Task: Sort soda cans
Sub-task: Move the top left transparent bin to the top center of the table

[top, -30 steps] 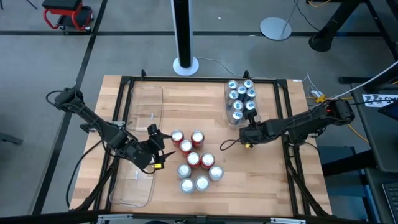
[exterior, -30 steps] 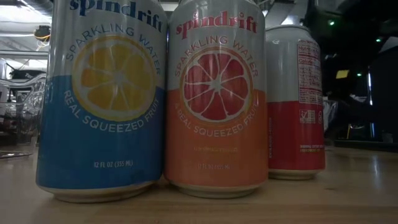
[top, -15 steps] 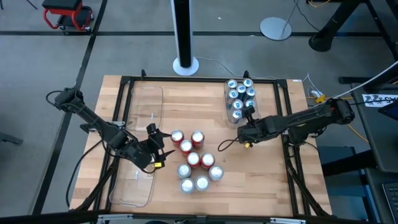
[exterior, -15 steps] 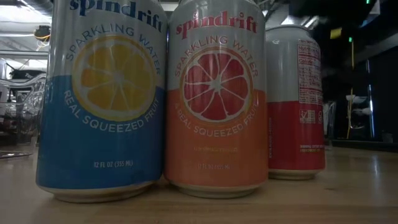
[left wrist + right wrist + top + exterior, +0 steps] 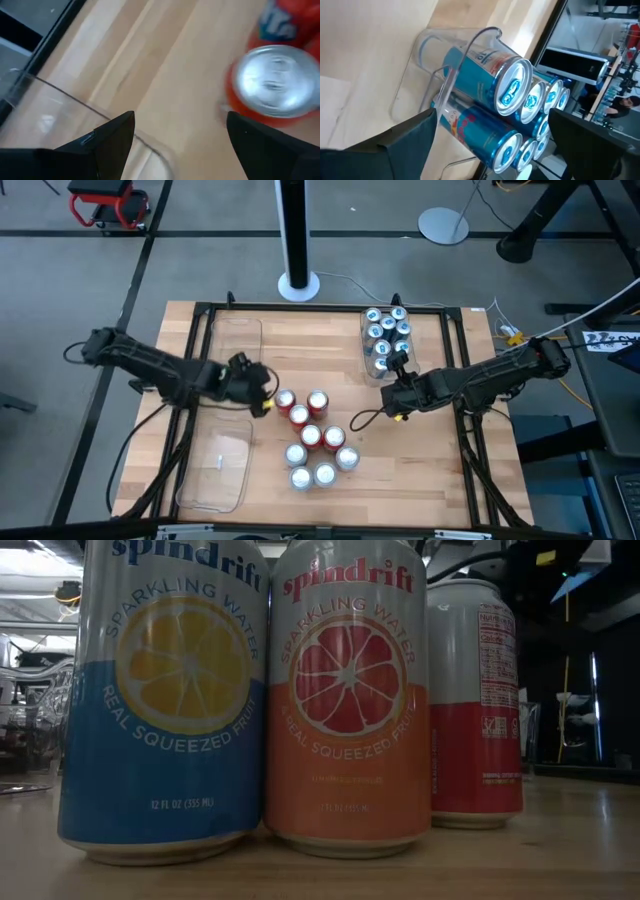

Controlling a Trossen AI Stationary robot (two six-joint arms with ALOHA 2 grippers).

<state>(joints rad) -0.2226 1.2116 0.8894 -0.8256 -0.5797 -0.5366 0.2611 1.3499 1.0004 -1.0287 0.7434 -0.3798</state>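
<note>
At the table's left-centre, my left gripper (image 5: 262, 392) hangs with its fingers (image 5: 107, 142) apart and nothing between them, just beside the nearest red can (image 5: 285, 399) of the loose cluster. Through my left wrist camera that red can (image 5: 272, 82) shows its silver top, close ahead of the open fingers, with the rim of the clear left tray (image 5: 75, 97) under them. The left tray (image 5: 228, 340) runs along the table's left side, with no cans showing in it.

My right gripper (image 5: 396, 370) sits at the near end of the right tray (image 5: 364, 330), fingers (image 5: 405, 137) spread wide and holding nothing. Straight ahead of them the blue cans (image 5: 512, 87) stand packed in that clear tray.

The loose cluster stands mid-table between my two arms: red cans (image 5: 310, 436) toward the far side, silver-topped others (image 5: 312, 476) toward the near edge. In the low view a blue lemon can (image 5: 165, 700), an orange grapefruit can (image 5: 345, 700) and a red can (image 5: 477, 700) stand upright, the first two touching.
</note>
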